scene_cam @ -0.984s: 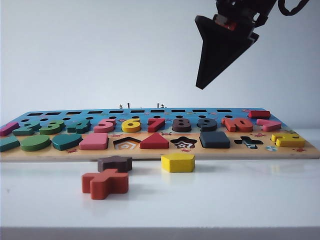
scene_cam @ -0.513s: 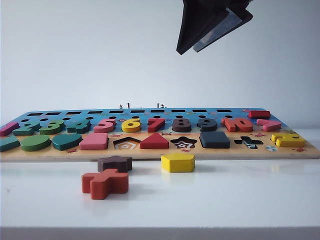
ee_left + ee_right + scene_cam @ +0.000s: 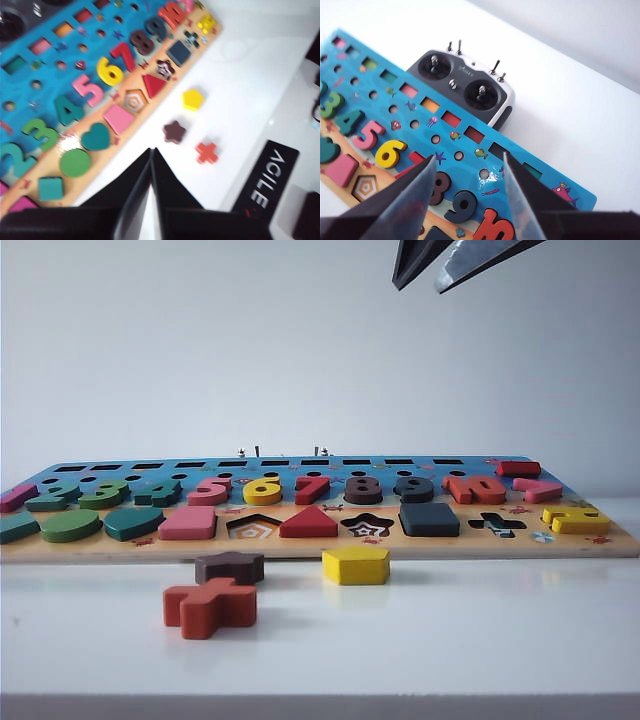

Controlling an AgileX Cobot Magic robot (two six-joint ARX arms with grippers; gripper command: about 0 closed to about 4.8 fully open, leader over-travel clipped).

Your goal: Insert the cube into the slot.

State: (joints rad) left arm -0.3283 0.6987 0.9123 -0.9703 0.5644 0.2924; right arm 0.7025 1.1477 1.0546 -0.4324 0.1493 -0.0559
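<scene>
Right gripper point(image 3: 432, 270) high above the board, jaws apart and empty; cube point(image 3: 429, 519) seated in its slot.

I'd lift straight clear without sweeping low over the puzzle board point(image 3: 560, 552), since the dark cube sits flush in the near row, right of the star cut-out (nothing looks left to press); the right gripper points down and left from the top of the exterior view; my left gripper point(image 3: 151, 156) hangs over the board's near-left edge, fingers together, holding nothing.
</scene>
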